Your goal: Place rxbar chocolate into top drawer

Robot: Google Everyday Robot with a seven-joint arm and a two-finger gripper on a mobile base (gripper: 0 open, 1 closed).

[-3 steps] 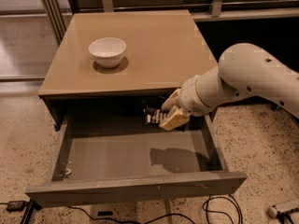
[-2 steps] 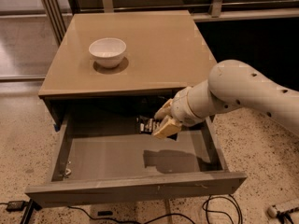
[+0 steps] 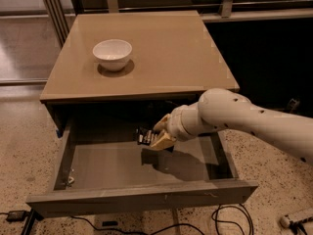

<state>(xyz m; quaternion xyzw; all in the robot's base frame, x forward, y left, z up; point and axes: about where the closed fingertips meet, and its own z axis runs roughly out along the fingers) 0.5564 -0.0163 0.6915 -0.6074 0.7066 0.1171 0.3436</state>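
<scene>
As it grips rxbar chocolate (image 3: 144, 136), end effector (image 3: 156, 135) hangs over top drawer (image 3: 142, 199).

Quick headcount from where I'm standing: one table (image 3: 171, 43), one bowl (image 3: 112, 54) sitting on it, and one drawer (image 3: 142, 199) hanging open under the top. One arm (image 3: 244, 119), with one hand (image 3: 156, 133) over the back half of the drawer, and one bar (image 3: 144, 136) pinched in it. Cords (image 3: 230, 219) on the floor: at least two, can't count them properly.
</scene>
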